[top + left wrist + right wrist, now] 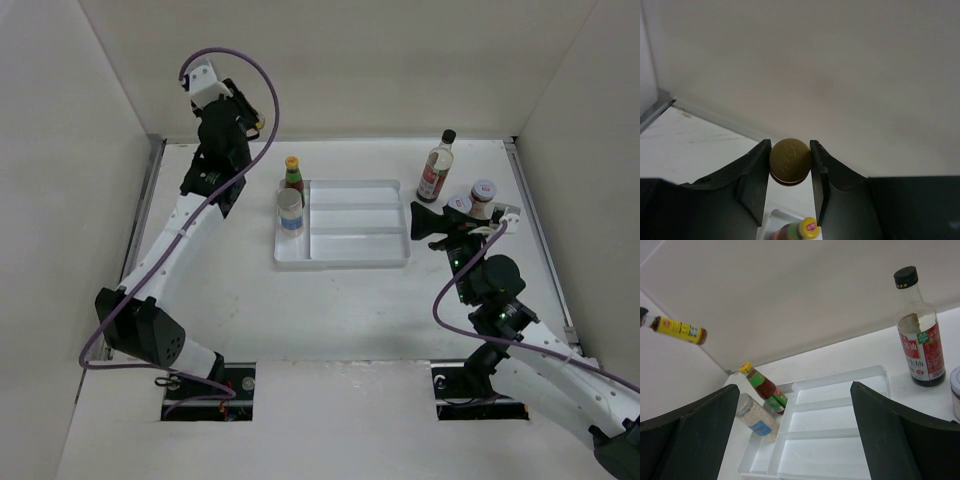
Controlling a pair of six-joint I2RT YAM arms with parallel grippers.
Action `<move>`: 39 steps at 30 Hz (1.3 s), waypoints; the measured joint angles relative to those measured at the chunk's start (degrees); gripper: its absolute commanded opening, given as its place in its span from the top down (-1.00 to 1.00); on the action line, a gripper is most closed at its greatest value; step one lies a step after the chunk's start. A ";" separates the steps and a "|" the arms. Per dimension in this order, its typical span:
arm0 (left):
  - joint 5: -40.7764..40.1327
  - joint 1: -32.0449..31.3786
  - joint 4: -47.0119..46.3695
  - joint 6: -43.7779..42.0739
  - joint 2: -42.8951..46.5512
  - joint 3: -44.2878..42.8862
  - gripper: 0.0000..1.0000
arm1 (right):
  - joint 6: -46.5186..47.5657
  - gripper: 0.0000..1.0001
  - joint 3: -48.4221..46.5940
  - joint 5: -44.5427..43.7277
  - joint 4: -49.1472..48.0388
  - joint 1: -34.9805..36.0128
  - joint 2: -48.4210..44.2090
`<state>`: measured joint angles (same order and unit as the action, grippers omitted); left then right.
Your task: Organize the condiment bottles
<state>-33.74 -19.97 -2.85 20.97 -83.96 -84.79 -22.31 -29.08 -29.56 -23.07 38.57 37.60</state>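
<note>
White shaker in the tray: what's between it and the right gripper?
Top view: just bare compartments of the flat white divided tray, from white shaker to right gripper.

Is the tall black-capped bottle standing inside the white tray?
No, the black-capped bottle stands outside the tray, past its far right corner.

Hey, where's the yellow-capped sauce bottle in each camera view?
Top external: yellow-capped sauce bottle left of centre, at the far left corner of the white tray.
Left wrist: only its cap and neck, bottom edge, centre.
Right wrist: the bottle lower left, looking tilted.
Shared landmark: white shaker beside it, in top and right wrist views.
</note>
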 measured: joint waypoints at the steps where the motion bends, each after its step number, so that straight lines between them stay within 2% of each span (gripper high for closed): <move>1: 0.13 -1.31 -0.44 -0.11 -0.22 -1.40 0.66 | 0.00 -1.00 0.00 0.04 0.00 -0.07 -0.02; 5: 0.76 -6.73 -1.46 -0.24 -3.98 -6.45 0.66 | -0.02 -1.00 0.00 0.17 0.00 -0.83 -0.11; 10: 1.64 -12.44 -2.01 -0.22 -13.31 -10.34 0.66 | -0.02 -1.00 0.02 0.28 0.09 -1.18 -0.68; 15: 3.02 -16.06 -1.38 -0.20 -22.97 -11.74 0.66 | -0.04 -1.00 0.02 0.50 0.22 -1.86 -1.88; 19: 3.43 -17.44 -0.44 -0.22 -27.45 -11.72 0.66 | -0.07 -1.00 0.04 0.55 0.35 -1.86 -2.49; 39: 2.43 -17.79 -6.10 -0.68 -29.33 -2.25 0.66 | -0.42 -1.00 0.04 0.66 0.57 -1.86 -1.11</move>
<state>-31.31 -37.76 -8.95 20.29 -113.30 -87.05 -22.72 -29.04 -28.91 -22.50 36.71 36.49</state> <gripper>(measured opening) 0.323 0.999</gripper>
